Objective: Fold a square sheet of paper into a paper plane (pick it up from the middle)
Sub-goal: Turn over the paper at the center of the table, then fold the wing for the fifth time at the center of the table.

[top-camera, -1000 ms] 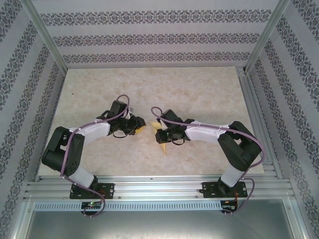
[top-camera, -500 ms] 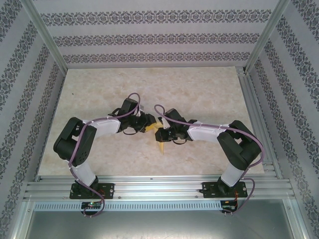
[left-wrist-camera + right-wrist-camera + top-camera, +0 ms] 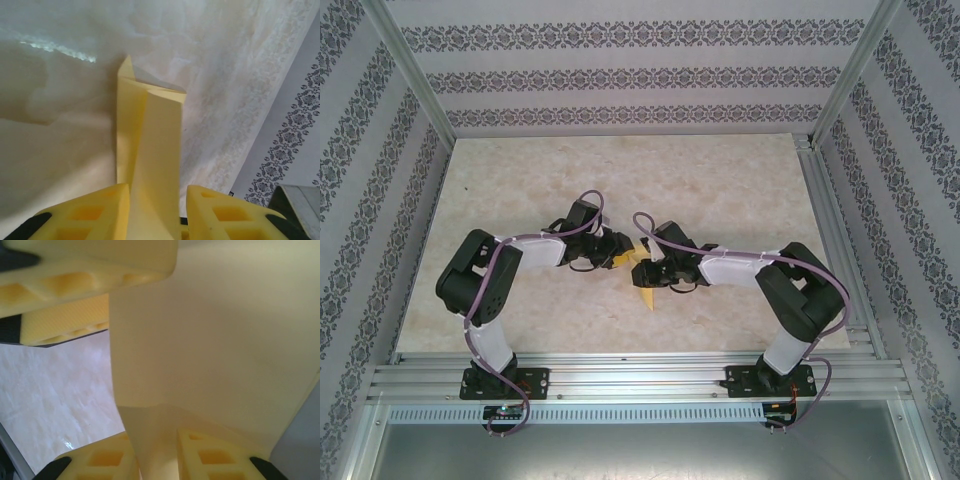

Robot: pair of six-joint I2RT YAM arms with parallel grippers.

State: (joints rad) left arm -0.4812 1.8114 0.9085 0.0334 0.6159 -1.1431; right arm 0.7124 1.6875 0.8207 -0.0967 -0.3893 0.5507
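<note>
Paper check-in: my left gripper (image 3: 617, 257) and right gripper (image 3: 650, 268) are nose to nose over the middle of the table (image 3: 620, 170). The pale-yellow sheet of paper (image 3: 645, 294) sits between them, 1 pointed end trailing toward my bases. On the left wrist cam the sheet of paper (image 3: 150, 130) is folded lengthwise into a narrow strip with a small folded corner at the far end. It runs straight out from between my 2 yellow left fingers (image 3: 90, 217). They're at a narrow gap and the strip pretty much spans it, but I wouldn't call that a grip on the paper yet. On the right wrist cam a big blank face of the sheet is right up against the lens, and its lower part drops into the slot between my right fingers (image 3: 220, 460). Those are only a little apart, and honestly I can't tell if they're pinching it or just sitting around it. My left fingers (image 3: 85, 265) show at the top left there, right against the sheet's upper edge.
</note>
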